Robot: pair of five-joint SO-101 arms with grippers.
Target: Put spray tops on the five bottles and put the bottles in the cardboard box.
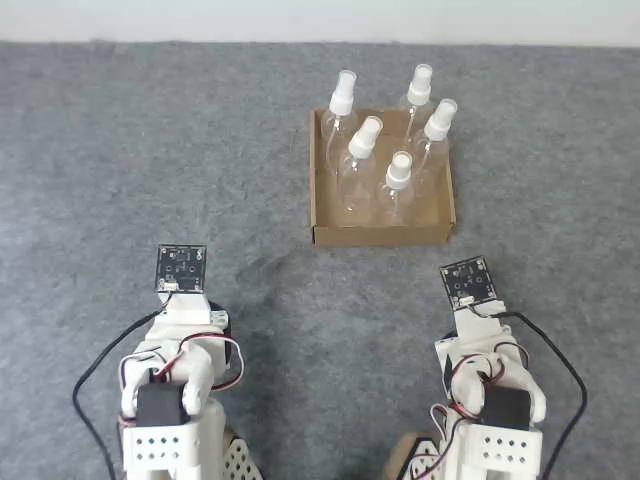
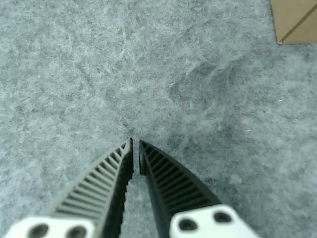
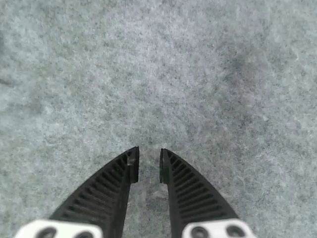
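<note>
Bottles are in neither gripper. The left gripper has its jaws pressed almost together over the bare grey felt. The right gripper has its jaws a narrow slit apart with nothing between them. Both arms sit low at the near edge of the table, well apart from the cardboard box, and a corner of that box shows in the left wrist view. It reads as a parked pose rather than a reach. Farther out, all five bottles stand upright inside the box, each with a white spray top, spaced loosely with bare box floor between them. Judged from this, both halves of the task look finished, with nothing left on the felt to fetch.
</note>
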